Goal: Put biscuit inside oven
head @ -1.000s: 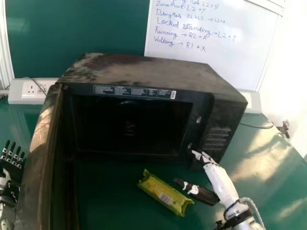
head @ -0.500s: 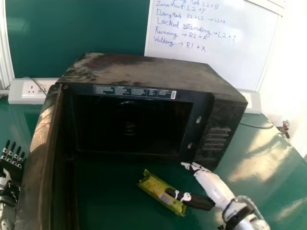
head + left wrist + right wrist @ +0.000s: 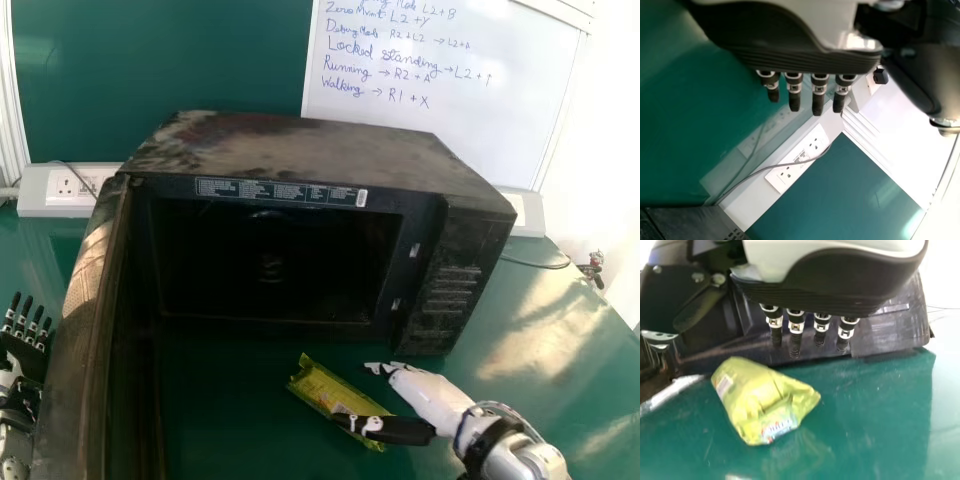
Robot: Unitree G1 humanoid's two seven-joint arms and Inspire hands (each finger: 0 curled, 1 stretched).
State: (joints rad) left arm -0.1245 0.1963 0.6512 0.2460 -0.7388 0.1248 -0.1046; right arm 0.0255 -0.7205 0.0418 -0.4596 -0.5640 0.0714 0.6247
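Right hand [image 3: 428,397] found open, thumb over the biscuit packet [image 3: 319,386]; I should straddle it squarely before closing evenly.

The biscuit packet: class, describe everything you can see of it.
The biscuit packet is yellow-green, its wrapper shiny, crinkled and plastic-looking, with pinched ends, a pale label and a blue-and-white printed patch. It lies on its side, slanting, on the green table before the open oven. In the head view, the right hand's thumb crosses in front of it; whether they touch is unclear.
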